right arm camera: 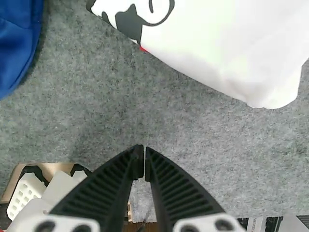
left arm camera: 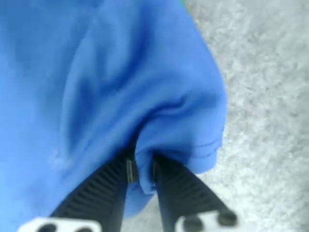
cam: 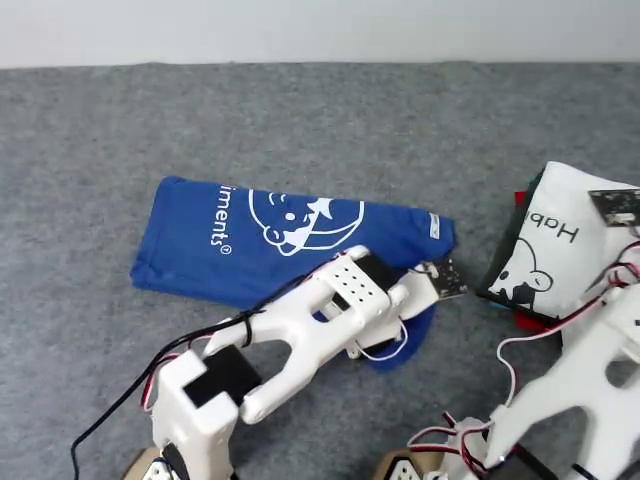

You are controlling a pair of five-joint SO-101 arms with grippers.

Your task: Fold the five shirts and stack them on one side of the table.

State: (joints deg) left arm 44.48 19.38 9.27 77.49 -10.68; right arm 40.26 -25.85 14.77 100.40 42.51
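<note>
A blue shirt (cam: 270,240) with a white print lies folded lengthwise across the middle of the grey table. My left gripper (left arm camera: 141,166) is shut on a fold of the blue shirt (left arm camera: 120,87) at its near right corner; the left arm (cam: 330,300) reaches over that corner. At the right edge a white folded shirt (cam: 560,250) with a black mouse print tops a stack, with red cloth (cam: 530,320) showing under it. My right gripper (right arm camera: 144,157) hangs shut and empty over bare felt, just short of the white shirt (right arm camera: 227,43).
Grey felt (cam: 330,120) covers the whole table, with free room at the back and far left. The arm bases and loose cables (cam: 450,440) crowd the near edge. The blue shirt's edge (right arm camera: 17,43) lies off to one side of the right gripper.
</note>
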